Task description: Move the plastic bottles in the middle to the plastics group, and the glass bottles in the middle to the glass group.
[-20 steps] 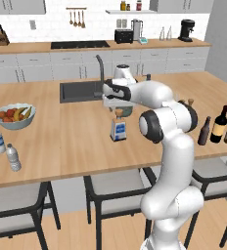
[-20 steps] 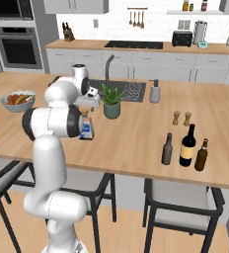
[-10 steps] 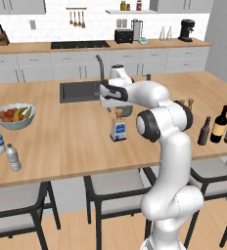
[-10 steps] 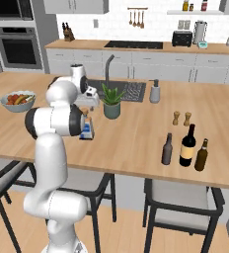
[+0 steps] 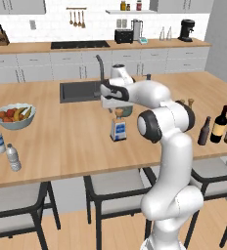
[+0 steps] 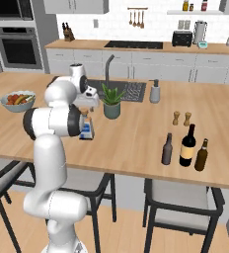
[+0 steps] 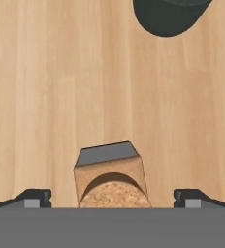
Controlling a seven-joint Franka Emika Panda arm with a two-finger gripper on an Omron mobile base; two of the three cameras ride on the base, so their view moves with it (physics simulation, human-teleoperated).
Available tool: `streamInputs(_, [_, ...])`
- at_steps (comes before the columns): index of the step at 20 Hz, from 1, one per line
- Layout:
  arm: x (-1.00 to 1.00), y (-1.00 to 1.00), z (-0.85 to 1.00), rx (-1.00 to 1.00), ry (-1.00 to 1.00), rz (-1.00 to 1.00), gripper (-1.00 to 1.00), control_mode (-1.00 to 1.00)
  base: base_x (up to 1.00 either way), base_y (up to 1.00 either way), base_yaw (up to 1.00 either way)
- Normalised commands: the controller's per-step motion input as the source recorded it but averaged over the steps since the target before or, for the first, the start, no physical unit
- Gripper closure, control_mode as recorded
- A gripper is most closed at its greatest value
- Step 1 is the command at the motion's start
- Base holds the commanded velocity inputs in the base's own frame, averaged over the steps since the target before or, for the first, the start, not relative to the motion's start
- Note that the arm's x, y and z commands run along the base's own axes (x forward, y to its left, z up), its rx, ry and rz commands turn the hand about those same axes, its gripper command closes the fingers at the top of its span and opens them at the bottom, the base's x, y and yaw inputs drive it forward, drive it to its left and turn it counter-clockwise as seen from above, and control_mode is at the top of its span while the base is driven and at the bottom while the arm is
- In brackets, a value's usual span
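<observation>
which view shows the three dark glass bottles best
The right base view: the three dark glass bottles stand unobstructed in a row near the counter's front edge, the tall tan-labelled one in the middle. The left base view puts them at its right edge, beside the arm. The hand view looks down at a cork-topped box between the open tool.

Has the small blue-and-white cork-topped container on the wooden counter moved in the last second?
No. The small blue-and-white cork-topped container stands in the same spot in front of the dark sink as before, in the left base view.
</observation>
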Motion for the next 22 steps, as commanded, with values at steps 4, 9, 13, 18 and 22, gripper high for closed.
streamInputs(4, [0.04, -0.03, -0.20, 0.00, 0.00, 0.00, -1.00, -1.00, 0.00, 0.00, 0.00])
streamInputs(9, [-0.07, 0.00, -0.06, 0.00, 0.00, 0.00, -1.00, -1.00, 0.00, 0.00, 0.00])
streamInputs(13, [-0.19, 0.08, 0.00, 0.00, 0.00, 0.00, -1.00, -1.00, 0.00, 0.00, 0.00])
streamInputs(18, [-0.10, 0.05, -0.03, 0.00, 0.00, 0.00, -1.00, -1.00, 0.00, 0.00, 0.00])
streamInputs(22, [0.12, 0.00, -0.12, 0.00, 0.00, 0.00, -1.00, -1.00, 0.00, 0.00, 0.00])
